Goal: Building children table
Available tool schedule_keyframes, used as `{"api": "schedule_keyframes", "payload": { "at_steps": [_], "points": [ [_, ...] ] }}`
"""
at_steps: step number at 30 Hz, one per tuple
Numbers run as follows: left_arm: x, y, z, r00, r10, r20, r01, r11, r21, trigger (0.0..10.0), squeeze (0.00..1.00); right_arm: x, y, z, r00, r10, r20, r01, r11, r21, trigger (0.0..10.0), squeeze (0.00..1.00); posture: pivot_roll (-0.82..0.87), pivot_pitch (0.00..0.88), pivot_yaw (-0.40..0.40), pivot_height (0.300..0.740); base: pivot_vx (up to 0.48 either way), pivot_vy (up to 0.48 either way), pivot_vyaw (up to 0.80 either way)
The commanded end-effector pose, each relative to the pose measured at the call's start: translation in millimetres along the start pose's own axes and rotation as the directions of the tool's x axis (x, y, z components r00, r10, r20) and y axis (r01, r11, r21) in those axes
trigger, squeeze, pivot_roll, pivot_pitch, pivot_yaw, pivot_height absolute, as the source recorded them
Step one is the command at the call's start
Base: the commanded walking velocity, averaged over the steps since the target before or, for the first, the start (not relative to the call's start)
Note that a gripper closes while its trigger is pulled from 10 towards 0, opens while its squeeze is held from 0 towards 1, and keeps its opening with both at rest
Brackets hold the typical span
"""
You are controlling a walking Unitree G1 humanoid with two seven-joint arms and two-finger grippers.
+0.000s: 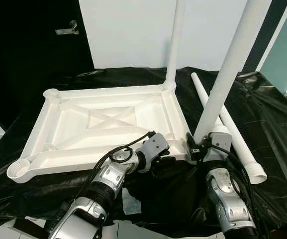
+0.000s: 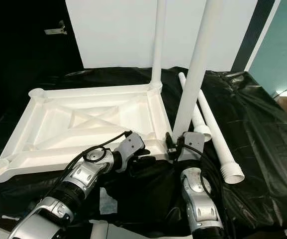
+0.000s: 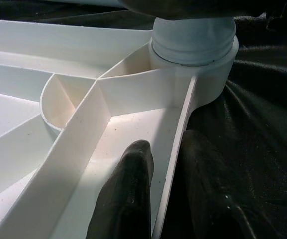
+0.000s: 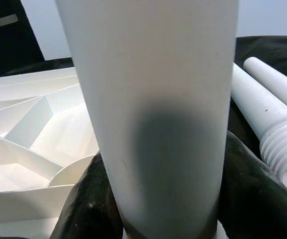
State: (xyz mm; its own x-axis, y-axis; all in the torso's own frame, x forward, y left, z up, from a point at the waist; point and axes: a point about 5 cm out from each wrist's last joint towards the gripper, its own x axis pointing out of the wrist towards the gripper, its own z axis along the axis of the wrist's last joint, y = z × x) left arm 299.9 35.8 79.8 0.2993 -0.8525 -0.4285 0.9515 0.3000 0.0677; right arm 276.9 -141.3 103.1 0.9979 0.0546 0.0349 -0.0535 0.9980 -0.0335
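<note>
Both silver arms reach up from 6 o'clock toward the near edge of the tabletop, a white ribbed panel lying upside down on a black sheet that covers the table. At about 5 o'clock the right gripper has its jaws closed around the leg, a white tube standing upright at the near right corner socket; the wrist view shows black fingers pressed on either side of it. Just to its left the left gripper clamps the near rim of the tabletop, jaws narrowed onto the wall, one finger inside the panel and one outside on the sheet. A second leg stands upright in the far right corner at 12 o'clock. Two spare legs lie side by side on the sheet at 3 o'clock, threaded ends toward the robot
</note>
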Motion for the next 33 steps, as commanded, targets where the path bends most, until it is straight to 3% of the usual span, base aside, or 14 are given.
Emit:
{"api": "schedule_keyframes", "payload": {
  "at_steps": [1, 3, 4, 7, 8, 11, 12, 13, 18, 22, 25, 26, 27, 33],
  "points": [
    [4.5, -26.5, -48, 0.979, -0.121, -0.161, 0.098, 0.985, -0.142, 10.0, 0.0, -0.5, 1.7, -13, 0.998, -0.009, -0.067, 0.007, 1.0, -0.022, 10.0, 0.0, -0.03, 0.0, -0.012, 0.74, 0.0, 0.0, 0.0],
    [4.1, -26.7, -48, 0.98, -0.121, -0.16, 0.099, 0.985, -0.143, 10.0, 0.0, 0.4, 3.5, -10, 0.998, 0.03, -0.049, -0.032, 0.998, -0.053, 10.0, 0.05, -0.03, 0.0, -0.014, 0.74, 0.0, 0.0, 0.0],
    [3.7, -27.0, -49, 0.98, -0.121, -0.16, 0.098, 0.985, -0.145, 10.0, 0.0, 1.5, 4.1, -6, 0.996, 0.081, -0.033, -0.082, 0.995, -0.049, 10.0, 1.0, -0.04, 0.0, -0.014, 0.74, 0.0, 0.0, 0.0],
    [3.5, -27.5, -50, 0.979, -0.121, -0.161, 0.097, 0.984, -0.147, 10.0, 0.0, 3.4, 4.9, -2, 0.985, 0.169, -0.024, -0.169, 0.985, -0.036, 10.0, 1.0, -0.04, 0.0, -0.014, 0.74, 0.0, 0.0, 0.0],
    [3.8, -27.6, -50, 0.979, -0.122, -0.162, 0.098, 0.984, -0.147, 10.0, 0.0, 4.7, 4.2, 1, 0.969, 0.245, -0.03, -0.247, 0.968, -0.048, 10.0, 0.9, -0.05, 0.0, -0.014, 0.74, 0.0, 0.0, 0.0],
    [4.0, -27.7, -50, 0.979, -0.123, -0.162, 0.099, 0.984, -0.147, 10.0, 0.0, 5.3, 3.6, 3, 0.955, 0.294, -0.037, -0.295, 0.954, -0.059, 10.0, 0.9, -0.05, 0.0, -0.014, 0.74, 0.0, 0.0, 0.0],
    [4.6, -27.7, -49, 0.979, -0.123, -0.16, 0.1, 0.984, -0.147, 10.0, 0.0, 6.0, -2.9, 5, 0.937, 0.344, -0.059, -0.348, 0.933, -0.097, 10.0, 0.0, -0.05, 0.0, -0.011, 0.74, 0.0, 0.0, 0.0],
    [5.5, -28.1, -48, 0.979, -0.128, -0.158, 0.104, 0.984, -0.146, 10.0, 0.0, 5.6, -13.0, 6, 0.927, 0.366, -0.086, -0.375, 0.918, -0.132, 10.0, 0.0, -0.06, 0.0, -0.01, 0.74, 0.0, 0.0, 0.0],
    [7.1, -28.5, -47, 0.979, -0.132, -0.154, 0.11, 0.983, -0.144, 10.0, 0.0, -2.7, -30.6, 8, 0.898, 0.414, -0.151, -0.437, 0.883, -0.172, 10.0, 0.0, -0.07, 0.0, -0.008, 0.74, 0.0, 0.0, 0.0],
    [7.0, -28.9, -48, 0.978, -0.135, -0.156, 0.113, 0.983, -0.143, 10.0, 0.0, -9.8, -31.6, 7, 0.901, 0.404, -0.161, -0.428, 0.887, -0.171, 10.0, 0.0, -0.09, 0.0, -0.001, 0.74, 0.0, 0.0, 0.0],
    [7.5, -29.8, -47, 0.977, -0.144, -0.157, 0.122, 0.983, -0.14, 10.0, 0.0, -15.4, -35.7, 3, 0.959, 0.25, -0.133, -0.268, 0.953, -0.139, 10.0, 0.0, -0.1, 0.0, 0.004, 0.74, 0.0, 0.0, 0.0],
    [7.5, -29.8, -47, 0.977, -0.144, -0.157, 0.122, 0.983, -0.14, 10.0, 0.0, -15.4, -35.7, 3, 0.959, 0.25, -0.133, -0.268, 0.953, -0.139, 10.0, 0.0, -0.1, 0.0, 0.004, 0.74, 0.0, 0.0, 0.0],
    [7.9, -29.4, -46, 0.977, -0.147, -0.153, 0.127, 0.983, -0.13, 10.0, 0.0, -19.5, -39.8, -4, 0.987, 0.097, -0.13, -0.11, 0.989, -0.097, 10.0, 0.0, -0.1, 0.0, 0.008, 0.74, 0.0, 0.0, 0.0],
    [7.9, -29.4, -45, 0.977, -0.153, -0.149, 0.135, 0.983, -0.123, 10.0, 0.0, -30.2, -37.4, -17, 0.98, -0.009, -0.197, 0.007, 1.0, -0.011, 10.0, 0.0, -0.1, 0.0, 0.012, 0.74, 0.0, 0.0, 0.0]
  ]
}}
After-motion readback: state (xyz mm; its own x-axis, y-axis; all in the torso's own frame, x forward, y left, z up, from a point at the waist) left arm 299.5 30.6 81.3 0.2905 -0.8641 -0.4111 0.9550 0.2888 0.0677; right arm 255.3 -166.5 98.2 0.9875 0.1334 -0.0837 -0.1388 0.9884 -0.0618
